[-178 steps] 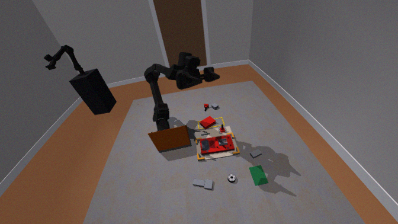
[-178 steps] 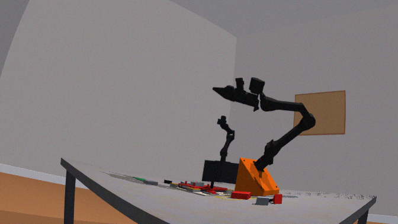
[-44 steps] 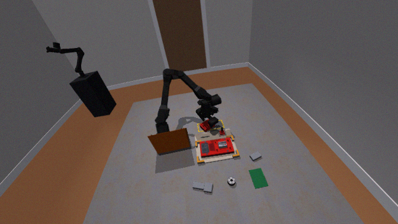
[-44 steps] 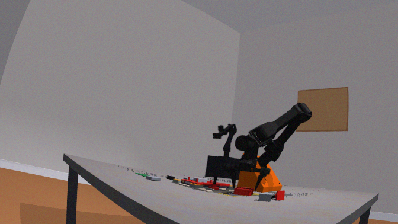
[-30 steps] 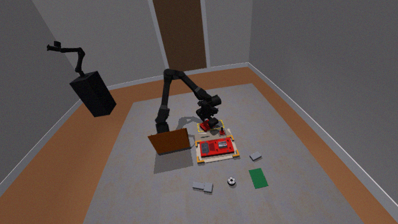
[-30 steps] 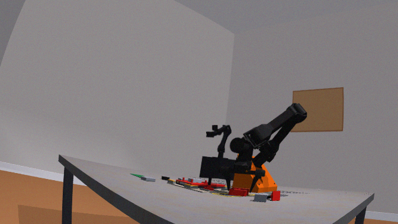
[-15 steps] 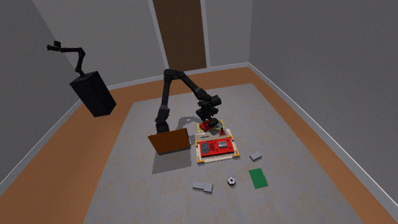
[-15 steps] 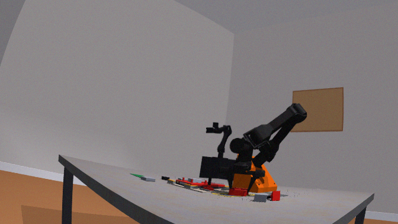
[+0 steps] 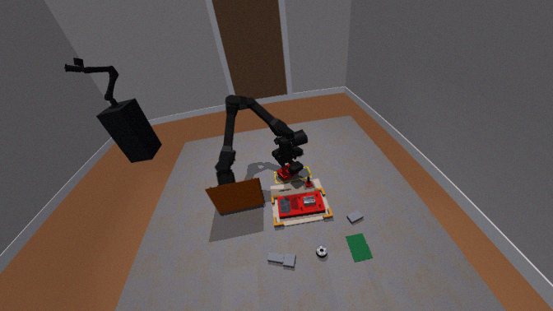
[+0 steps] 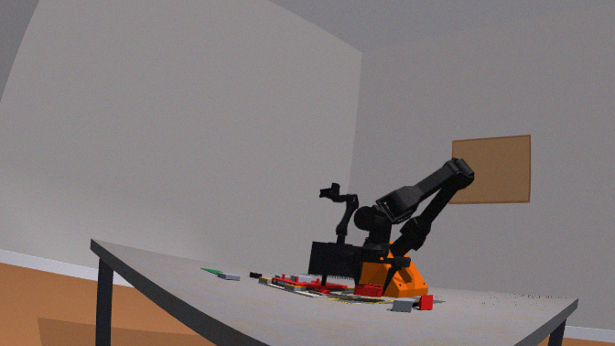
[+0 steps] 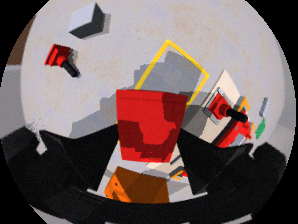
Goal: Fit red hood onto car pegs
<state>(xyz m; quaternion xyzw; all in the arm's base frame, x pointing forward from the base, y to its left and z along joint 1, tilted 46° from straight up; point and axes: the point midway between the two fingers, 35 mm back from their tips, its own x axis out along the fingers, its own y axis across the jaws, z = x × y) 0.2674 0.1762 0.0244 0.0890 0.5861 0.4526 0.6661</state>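
Top view, L to R: arm base, then gripper [image 9: 289,173] clamped on the red hood [image 9: 284,174], which sits low over the yellow-outlined patch just behind the jig. Chassis [image 9: 302,203] w/ engine block [image 9: 309,201] lies just in front of the hood, long axis running L-R across the jig. Next move, I'd judge: lift, carry fwd, square the 4 corner holes over the pegs.
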